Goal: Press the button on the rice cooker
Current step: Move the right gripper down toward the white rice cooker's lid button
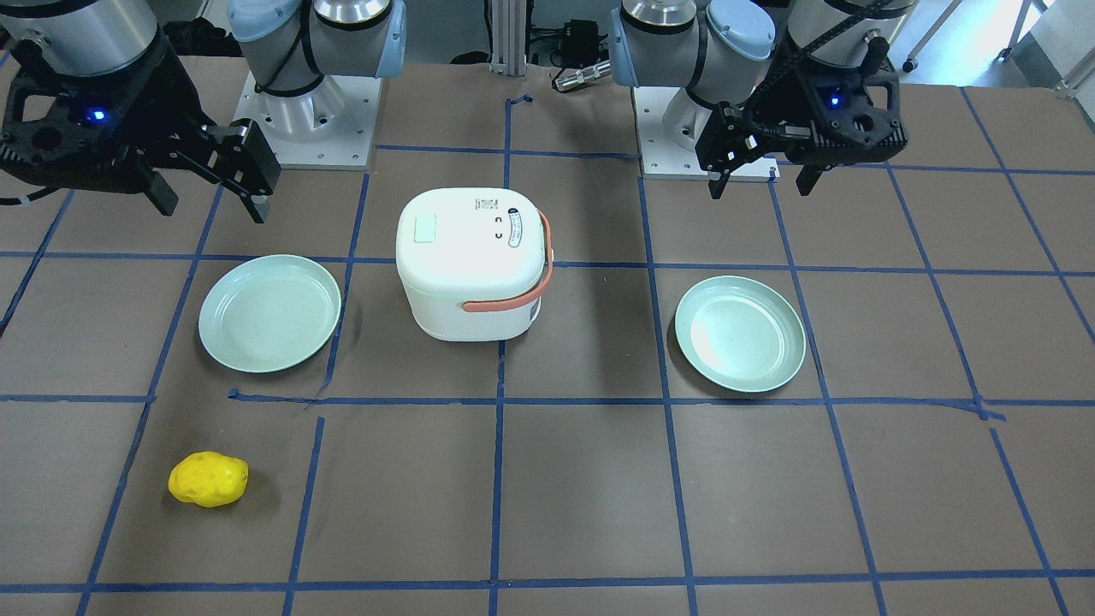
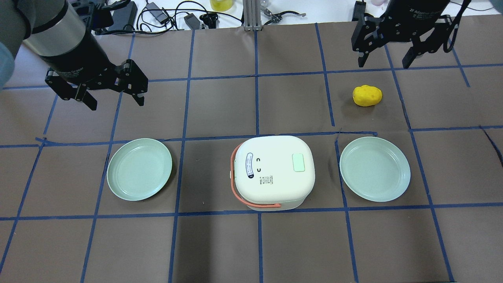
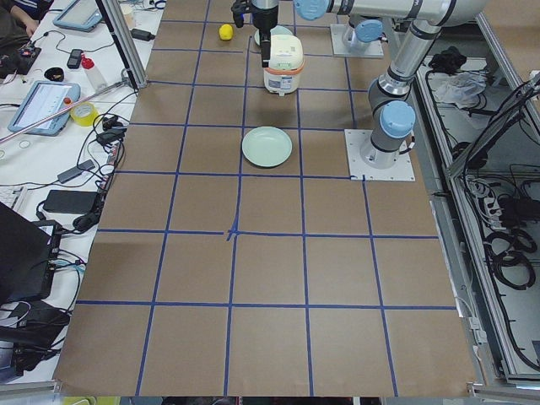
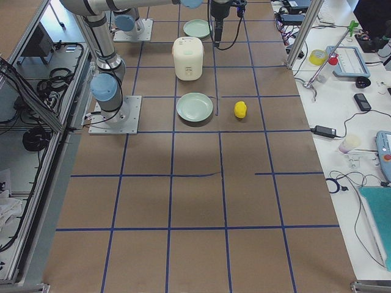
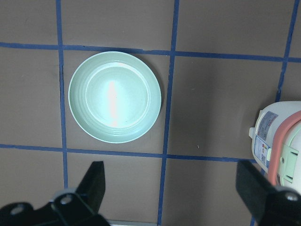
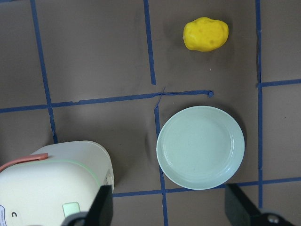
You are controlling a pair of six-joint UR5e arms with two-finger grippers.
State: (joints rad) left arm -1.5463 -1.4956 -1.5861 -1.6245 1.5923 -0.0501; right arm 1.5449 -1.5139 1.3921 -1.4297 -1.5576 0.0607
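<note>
The white rice cooker [image 2: 273,171] with a salmon handle stands at the table's middle, between two plates. Its lid carries a pale green square button [image 2: 298,162], which also shows in the front view [image 1: 425,229]. My left gripper [image 2: 116,100] hangs open and empty above the table, beyond the left plate and well left of the cooker. My right gripper [image 2: 383,63] hangs open and empty at the far right, beyond the yellow potato. The left wrist view shows the cooker's edge [image 5: 280,141]; the right wrist view shows its lid corner [image 6: 56,183]. Neither gripper touches the cooker.
A pale green plate [image 2: 139,169] lies left of the cooker and another [image 2: 375,169] lies right of it. A yellow potato [image 2: 367,95] lies beyond the right plate. Cables and gear line the far table edge [image 2: 177,15].
</note>
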